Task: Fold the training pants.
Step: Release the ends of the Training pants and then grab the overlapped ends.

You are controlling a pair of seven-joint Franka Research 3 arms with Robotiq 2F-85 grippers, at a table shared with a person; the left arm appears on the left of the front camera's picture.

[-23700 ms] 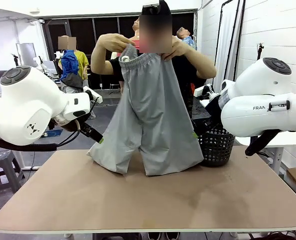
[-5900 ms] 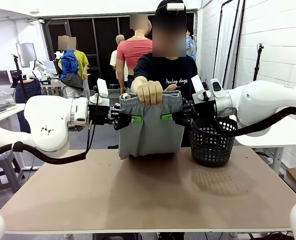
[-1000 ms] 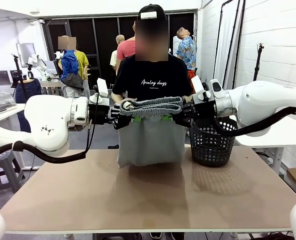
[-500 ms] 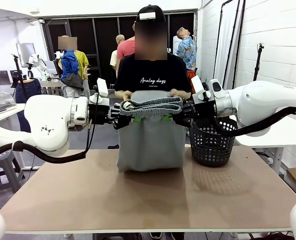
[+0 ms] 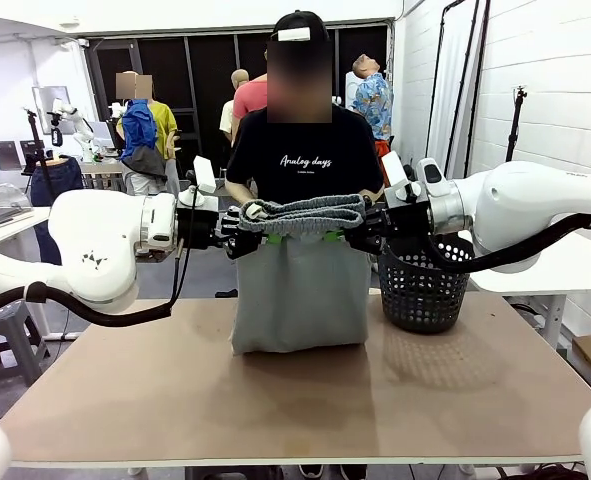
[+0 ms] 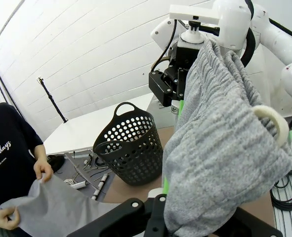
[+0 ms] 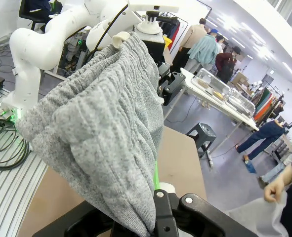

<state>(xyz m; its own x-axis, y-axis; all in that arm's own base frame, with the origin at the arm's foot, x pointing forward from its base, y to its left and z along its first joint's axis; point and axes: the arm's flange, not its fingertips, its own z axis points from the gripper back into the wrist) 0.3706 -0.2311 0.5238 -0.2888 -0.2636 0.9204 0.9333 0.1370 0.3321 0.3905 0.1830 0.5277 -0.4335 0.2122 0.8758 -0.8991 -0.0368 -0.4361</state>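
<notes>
The training pants (image 5: 297, 295) hang between the two robot arms, above the middle of the surface (image 5: 295, 410). Their gathered waistband (image 5: 300, 212) is stretched level from one arm to the other, bunched into a thick grey roll. The left hand (image 5: 262, 234) is clamped on the waistband's left end and the right hand (image 5: 339, 233) on its right end, the green pads pressed into the cloth. Below the band the smooth grey fabric drops in a squarish panel, and its lower edge seems to rest on the surface, slightly rumpled there.

A black mesh basket (image 5: 422, 290) stands on the surface just beside the pants, on the robot's right, under the right arm. A person (image 5: 300, 150) in a black printed T-shirt stands at the far side, directly behind the waistband.

From the left wrist, the ribbed waistband runs from that arm's own fingers (image 6: 153, 217) up to the far hand, with a white drawstring loop (image 6: 271, 118) sticking out of it. In that view the person's hands (image 6: 43, 170) pinch a loose part of the lighter fabric, low at the far edge. From the right wrist, the same band rises from the fingers (image 7: 158, 210) toward the other arm.
</notes>
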